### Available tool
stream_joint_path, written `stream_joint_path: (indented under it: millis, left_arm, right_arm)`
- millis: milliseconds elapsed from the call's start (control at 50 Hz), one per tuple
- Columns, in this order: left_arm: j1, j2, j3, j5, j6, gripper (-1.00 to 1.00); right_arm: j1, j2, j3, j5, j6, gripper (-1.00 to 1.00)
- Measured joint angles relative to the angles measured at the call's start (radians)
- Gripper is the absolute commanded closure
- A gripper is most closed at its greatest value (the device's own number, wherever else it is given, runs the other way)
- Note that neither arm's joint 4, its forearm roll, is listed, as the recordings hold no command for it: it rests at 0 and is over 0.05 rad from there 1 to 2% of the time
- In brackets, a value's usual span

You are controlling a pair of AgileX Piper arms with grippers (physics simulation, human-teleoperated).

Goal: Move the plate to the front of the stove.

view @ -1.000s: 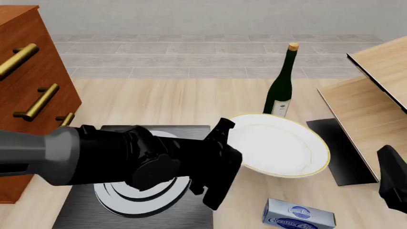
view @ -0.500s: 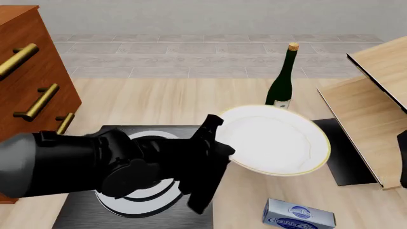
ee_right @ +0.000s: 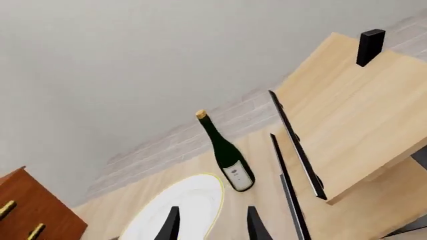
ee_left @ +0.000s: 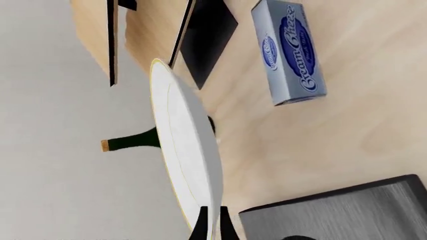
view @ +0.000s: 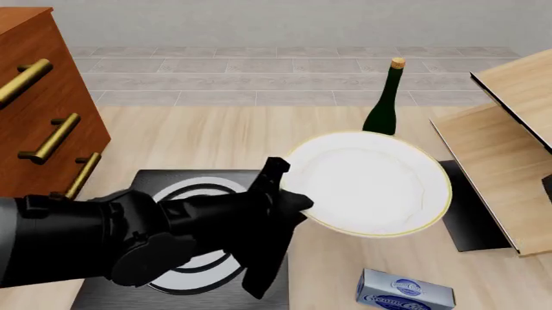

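The white plate (view: pixel 371 184) with its thin gold rim hangs tilted above the table, right of the stove (view: pixel 159 177). My left gripper (view: pixel 291 190) is shut on the plate's left edge. In the left wrist view the plate (ee_left: pixel 190 155) appears edge-on, with the gripper (ee_left: pixel 211 226) pinching its rim beside a corner of the stove (ee_left: pixel 347 215). The stove's silver ring burner (view: pixel 200 189) is partly hidden under my left arm. My right gripper (ee_right: pixel 213 227) is open and holds nothing, with the plate (ee_right: pixel 180 210) beyond it.
A green bottle (view: pixel 381 110) stands behind the plate. A blue cream cheese box (view: pixel 405 294) lies near the front edge. A plain dark rectangle (view: pixel 470 213) lies beside wooden panels (view: pixel 500 161) on the right. A wooden drawer cabinet (view: pixel 43 110) stands on the left.
The plate has risen and tilted more toward the camera in the left gripper's hold. The right arm has withdrawn past the right edge of the front view.
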Motion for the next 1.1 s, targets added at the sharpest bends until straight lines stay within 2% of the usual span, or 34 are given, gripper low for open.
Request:
stream_joint_path:
  millis: [160, 380, 740, 900, 1100]
  left_arm:
    - [-0.001, -0.01, 0.017, -0.031, 0.005, 1.0]
    - [-0.004, -0.026, 0.032, -0.066, 0.014, 1.0]
    - [-0.01, -0.048, 0.049, -0.083, 0.015, 1.0]
    - [-0.013, -0.056, 0.055, -0.087, 0.013, 1.0]
    - [-0.02, -0.06, 0.061, -0.093, 0.009, 1.0]
  right_arm:
    - [0.034, 0.0, 0.029, 0.006, 0.109, -1.0]
    - [0.078, 0.002, 0.035, 0.024, 0.19, -1.0]
    - [0.113, 0.058, 0.039, -0.01, 0.231, -1.0]
    - [0.13, 0.152, 0.059, -0.105, 0.24, -1.0]
    - [0.15, 0.324, 0.078, -0.269, 0.238, -1.0]
